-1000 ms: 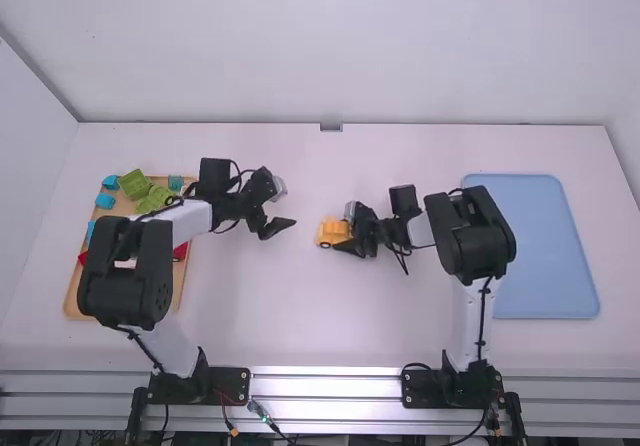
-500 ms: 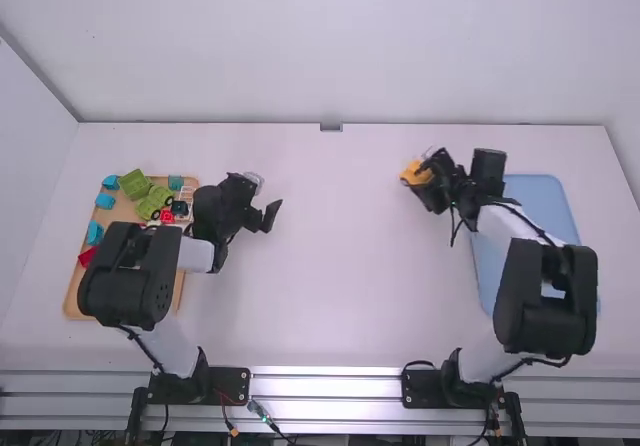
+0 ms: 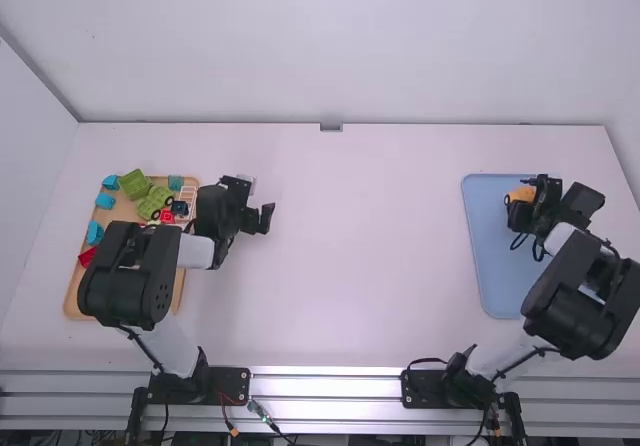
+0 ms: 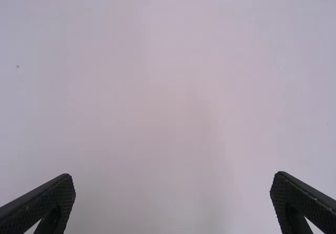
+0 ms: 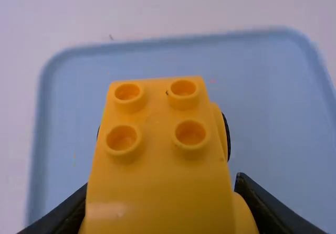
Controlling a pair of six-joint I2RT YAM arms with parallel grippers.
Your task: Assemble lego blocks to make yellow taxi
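My right gripper (image 3: 530, 204) is over the far part of the blue tray (image 3: 500, 266), shut on the yellow taxi (image 3: 520, 196). In the right wrist view the taxi (image 5: 157, 187) shows round studs and dark wheel edges, and my right gripper (image 5: 163, 208) has a finger on either side of it. Whether the taxi touches the tray, I cannot tell. My left gripper (image 3: 262, 218) stands over the white table, right of the wooden tray. Its two fingers are wide apart in the left wrist view, and the left gripper (image 4: 172, 192) holds nothing.
A wooden tray (image 3: 75, 291) at the left carries green blocks (image 3: 134, 183), several teal blocks (image 3: 95, 233) and red pieces (image 3: 87, 256). The left arm covers part of that tray. A wall rises behind the table.
The right arm has swung from mid-table to the right with the yellow taxi, now over the blue tray. My left gripper has drawn back slightly to the left.
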